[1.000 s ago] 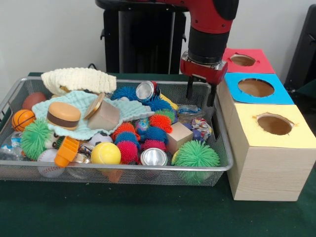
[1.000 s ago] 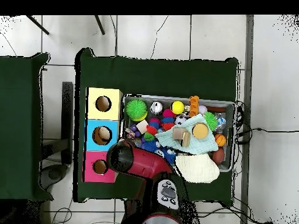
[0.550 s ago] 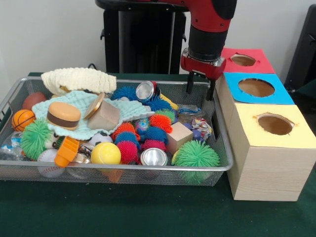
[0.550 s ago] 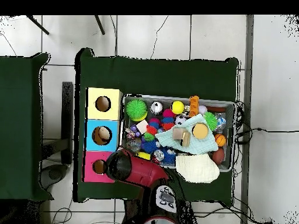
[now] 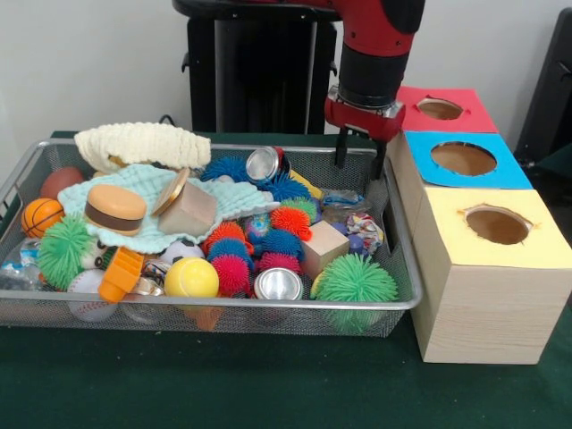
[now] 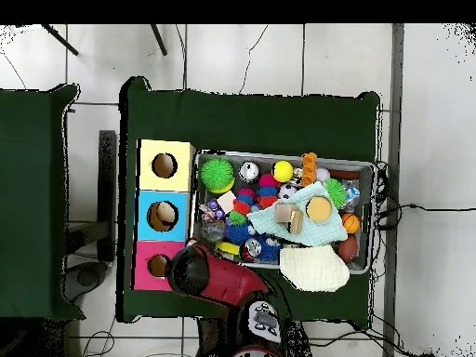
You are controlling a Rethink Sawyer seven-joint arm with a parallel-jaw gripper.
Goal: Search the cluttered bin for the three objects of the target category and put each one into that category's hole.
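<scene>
1. Front view: the hand (image 5: 358, 163) hangs above the far right corner of the wire bin (image 5: 223, 306), close beside the red box (image 5: 460, 118). Its two fingers are spread apart and nothing sits between them.
2. Front view: the bin is packed with spiky balls, cans, sports balls, a toy burger (image 5: 114, 208) and cloths. Which category is the target cannot be told, so the task's objects can only be placed somewhere in this clutter.
3. Front view: the yellow box (image 5: 487, 268), the blue box (image 5: 468, 172) and the red box stand in a row just right of the bin; their holes look tan inside, and no contents can be made out from here.
4. Overhead view: the arm (image 6: 214, 276) covers the hand entirely, so its fingers go unseen here.
5. Overhead view: looking straight down, something pale seems to lie inside the blue box's hole (image 6: 163, 216), which the front view hides. If so, at least one drop may be done; otherwise most of the sorting appears left.
</scene>
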